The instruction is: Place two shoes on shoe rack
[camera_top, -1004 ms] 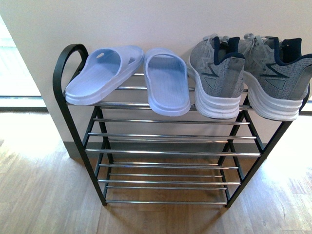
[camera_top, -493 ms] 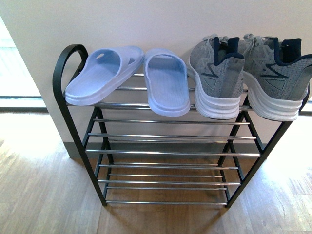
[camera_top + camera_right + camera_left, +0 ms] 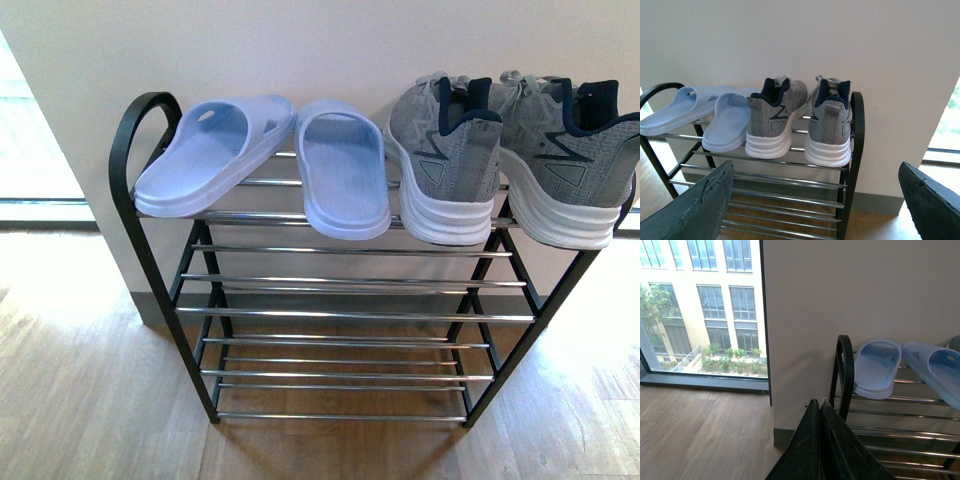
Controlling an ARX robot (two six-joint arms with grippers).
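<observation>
With sneakers and sandals already on the rack ahead of wide-spread right gripper and closed, empty left gripper: placing done, only retreat left.

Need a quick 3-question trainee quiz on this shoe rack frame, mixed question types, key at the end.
1. True or false: all four shoes sit on the top tier of the shoe rack.
2. Multiple choice: which shoe lies nearest the rack's curved left end in the front view? A) a grey sneaker B) a pale blue slide sandal C) neither, that end holds no shoe.
3. Fill in: the left gripper's jaws are ____ and the right gripper's are ____.

Key
1. True. Both slide sandals and both grey sneakers rest on the top bars.
2. B.
3. Shut; open. The left gripper has its fingers pressed together on nothing; the right gripper is spread wide.
</observation>
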